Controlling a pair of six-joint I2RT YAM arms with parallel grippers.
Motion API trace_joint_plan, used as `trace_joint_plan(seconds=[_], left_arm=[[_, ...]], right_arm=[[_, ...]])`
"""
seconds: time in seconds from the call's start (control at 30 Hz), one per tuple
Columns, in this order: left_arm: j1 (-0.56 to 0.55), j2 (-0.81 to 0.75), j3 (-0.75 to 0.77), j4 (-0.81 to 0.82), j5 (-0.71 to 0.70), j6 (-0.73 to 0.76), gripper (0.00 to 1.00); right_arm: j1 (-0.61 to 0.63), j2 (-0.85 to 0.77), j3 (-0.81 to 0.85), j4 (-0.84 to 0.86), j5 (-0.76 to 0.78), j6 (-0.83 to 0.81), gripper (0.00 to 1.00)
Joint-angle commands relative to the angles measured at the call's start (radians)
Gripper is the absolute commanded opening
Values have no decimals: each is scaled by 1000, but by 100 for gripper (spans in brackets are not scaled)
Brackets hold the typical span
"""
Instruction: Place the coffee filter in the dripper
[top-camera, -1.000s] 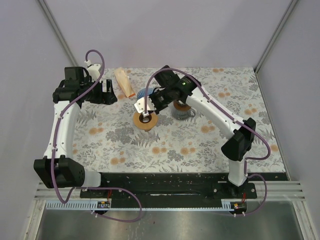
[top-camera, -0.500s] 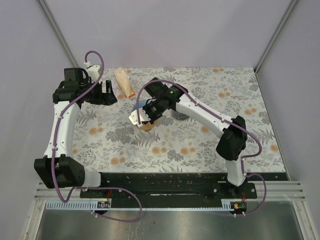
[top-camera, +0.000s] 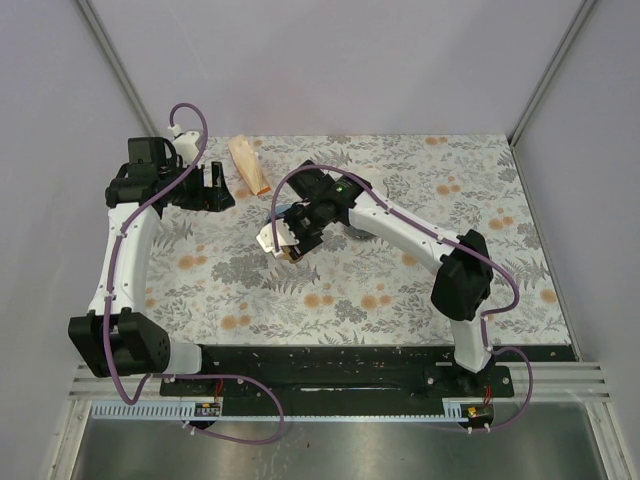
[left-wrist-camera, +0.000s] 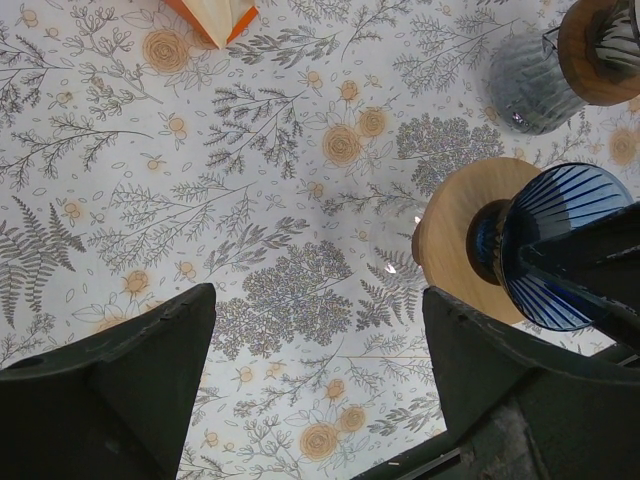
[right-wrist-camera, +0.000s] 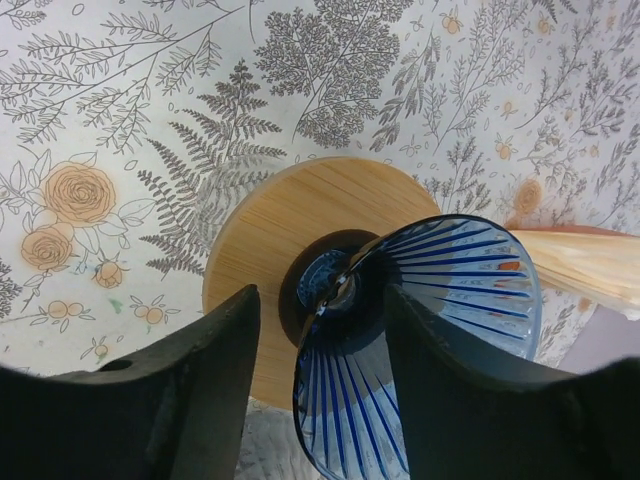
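The right gripper (right-wrist-camera: 320, 295) is open around the blue ribbed glass dripper (right-wrist-camera: 460, 255). The cone wall passes between its two dark fingers, one apparently outside the cone and one inside. The dripper is standing, not held. In the left wrist view its round wooden base (left-wrist-camera: 450, 235) faces down and the mouth points up. The left gripper (left-wrist-camera: 318, 300) has its fingers wide apart with nothing between them, only cloth below. The tan wedge-shaped paper coffee filter (top-camera: 250, 165), orange along one edge, lies flat just beside the left gripper, on its inner side and slightly farther from the arm bases. Its long axis runs roughly away from the bases, slanted a little toward the right arm at the near end. From the right gripper, the filter is beyond the dripper's mouth and apart from it. A grey glass jug with a wooden collar (left-wrist-camera: 545, 65) stands farther out, behind the right forearm. In my judgement the left arm is the nearer one, so it should take the filter. Its fingers would have to close across the wedge's short width. The dripper already stands mouth up.
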Motion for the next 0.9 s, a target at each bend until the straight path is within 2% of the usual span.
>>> trace_joint_plan(seconds=[0.0, 0.27, 0.43, 0.5, 0.57, 0.67, 0.77, 0.87], left_arm=[[6, -22, 3, 37, 31, 5, 88], [6, -29, 5, 38, 47, -3, 88], [5, -36, 41, 23, 48, -2, 88], [6, -35, 60, 6, 70, -5, 88], [6, -39, 68, -8, 106, -17, 87], [5, -44, 60, -9, 185, -72, 85], [2, -42, 52, -8, 249, -150, 79], [-18, -47, 19, 6, 274, -222, 72]], right_arm=[[18, -41, 1, 44, 8, 10, 65], [29, -118, 2, 44, -2, 31, 75], [30, -225, -13, 46, -117, 113, 88], [29, -277, -19, 107, -157, 266, 99], [30, -311, -25, 237, -124, 510, 99], [27, -328, -42, 429, 67, 860, 100], [16, -287, -21, 457, 241, 1121, 92], [-14, -249, -19, 423, 324, 1336, 83]])
